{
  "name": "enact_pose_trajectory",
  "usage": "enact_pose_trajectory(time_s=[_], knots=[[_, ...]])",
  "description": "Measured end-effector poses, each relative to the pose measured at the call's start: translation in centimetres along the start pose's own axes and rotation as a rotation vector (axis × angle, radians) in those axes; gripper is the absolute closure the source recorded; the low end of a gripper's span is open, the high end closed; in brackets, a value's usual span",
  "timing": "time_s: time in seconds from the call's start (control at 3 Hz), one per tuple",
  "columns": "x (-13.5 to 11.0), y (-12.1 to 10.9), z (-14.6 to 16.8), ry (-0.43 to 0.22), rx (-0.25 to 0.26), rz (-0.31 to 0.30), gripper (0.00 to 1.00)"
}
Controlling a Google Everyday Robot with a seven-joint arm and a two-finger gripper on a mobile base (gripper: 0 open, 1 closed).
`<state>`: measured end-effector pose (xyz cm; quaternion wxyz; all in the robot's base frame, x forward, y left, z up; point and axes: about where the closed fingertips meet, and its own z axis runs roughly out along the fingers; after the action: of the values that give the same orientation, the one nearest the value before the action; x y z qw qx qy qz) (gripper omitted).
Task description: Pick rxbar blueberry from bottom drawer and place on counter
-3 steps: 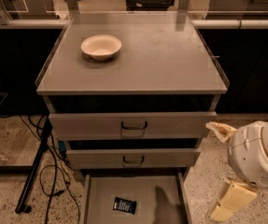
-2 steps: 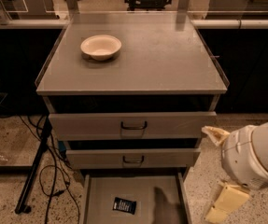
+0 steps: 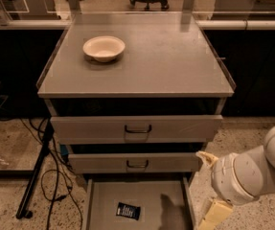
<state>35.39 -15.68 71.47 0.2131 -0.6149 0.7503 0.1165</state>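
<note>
The rxbar blueberry (image 3: 128, 210), a small dark navy wrapper with pale lettering, lies flat on the grey floor of the pulled-out bottom drawer (image 3: 166, 195), left of its middle. My gripper (image 3: 214, 213) hangs on the bulky white arm at the lower right, just outside the drawer's right wall and well to the right of the bar. It touches nothing and casts a shadow on the drawer floor. Above, the counter (image 3: 166, 61) is a broad grey top.
A cream bowl (image 3: 104, 48) stands on the counter's left rear part. The two upper drawers (image 3: 137, 128) with dark loop handles are closed. A black stand leg and cables (image 3: 41, 171) lie on the speckled floor to the left.
The arm and gripper have shifted left, closer to the right wall of the open drawer. The bar, bowl and drawers have not moved.
</note>
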Motion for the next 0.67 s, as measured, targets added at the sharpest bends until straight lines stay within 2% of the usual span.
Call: enact_pose_trajectory(time_s=[0.33,0.67], knots=[[4.3,0.5,7.8,-0.048,-0.023,0.02,0.0],[6.9,1.3,13.2,-0.083,-0.053,0.047,0.0]])
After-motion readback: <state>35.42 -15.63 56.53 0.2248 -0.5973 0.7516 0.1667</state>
